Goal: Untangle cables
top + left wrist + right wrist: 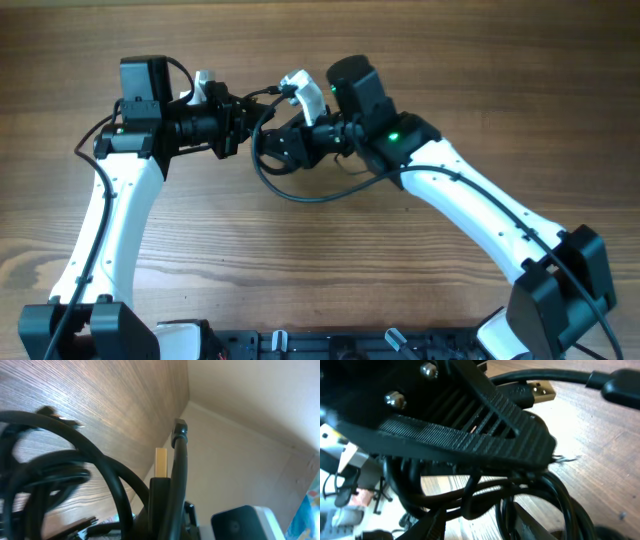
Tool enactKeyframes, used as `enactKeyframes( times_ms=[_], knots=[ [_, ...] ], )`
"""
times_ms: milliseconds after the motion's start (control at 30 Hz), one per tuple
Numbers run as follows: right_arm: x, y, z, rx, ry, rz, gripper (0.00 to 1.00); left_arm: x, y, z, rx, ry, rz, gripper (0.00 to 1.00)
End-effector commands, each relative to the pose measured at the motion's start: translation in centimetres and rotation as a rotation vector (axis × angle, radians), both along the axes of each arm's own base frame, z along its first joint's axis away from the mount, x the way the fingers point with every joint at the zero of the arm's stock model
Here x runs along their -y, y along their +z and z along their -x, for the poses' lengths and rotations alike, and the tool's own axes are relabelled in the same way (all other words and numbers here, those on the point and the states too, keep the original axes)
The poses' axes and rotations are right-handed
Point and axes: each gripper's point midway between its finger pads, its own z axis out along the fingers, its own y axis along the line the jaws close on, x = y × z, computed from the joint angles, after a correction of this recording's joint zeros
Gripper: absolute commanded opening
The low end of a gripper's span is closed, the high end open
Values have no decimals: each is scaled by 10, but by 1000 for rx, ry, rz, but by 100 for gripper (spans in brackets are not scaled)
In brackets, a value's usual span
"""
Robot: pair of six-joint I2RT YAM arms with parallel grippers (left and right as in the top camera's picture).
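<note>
Right wrist | cables (555, 491) between parted right jaws | left jaws shut on cables

Wood-grain table (300, 270), black cable loop (300, 198) held up above it.

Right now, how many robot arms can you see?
2. The left arm reaches in from the lower left of the overhead view, the right arm from the lower right, and they meet at the cables near the top middle. None looks hidden.
</note>
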Motion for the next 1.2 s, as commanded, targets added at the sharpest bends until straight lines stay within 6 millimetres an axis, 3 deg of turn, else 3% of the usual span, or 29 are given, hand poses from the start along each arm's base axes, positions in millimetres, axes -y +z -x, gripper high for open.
enactKeyframes(
  times_ms=[0,200,300,400,433,567,633,733,800,900,967,1000,1067,1167],
  knots=[
    [-20,-9,-16,-73,-159,-3,39,20,16,17,-30,-77,83,4],
    [-32,8,-35,-103,-246,-120,36,20,16,17,-29,-77,83,4],
    [-28,7,-39,-101,-256,-115,8,17,12,13,9,-70,41,4],
    [-15,11,-41,-91,-240,-104,4,-3,-15,3,23,14,-139,4],
    [-2,11,-37,-94,-240,-64,4,-22,-37,1,-42,100,-262,4],
    [32,22,-29,-45,-223,5,4,-58,-67,8,-147,219,-464,4],
    [48,47,-17,16,-152,-23,4,-72,-76,12,-183,257,-544,4],
    [71,74,-17,16,-160,-81,4,-89,-86,19,-213,284,-646,4],
    [90,85,-29,-24,-229,-126,4,-89,-90,29,-239,247,-669,4],
    [119,87,-57,-134,-407,-172,4,-76,-92,42,-212,118,-673,4],
    [135,90,-76,-116,-510,-180,4,-70,-93,48,-226,90,-677,4],
    [141,82,-80,-116,-554,-144,4,-69,-93,49,-225,86,-678,4],
    [166,47,-80,-149,-675,22,4,-69,-92,45,-208,92,-676,4],
    [218,-8,-61,-222,-851,346,5,-68,-88,33,-160,110,-669,4]
  ],
)
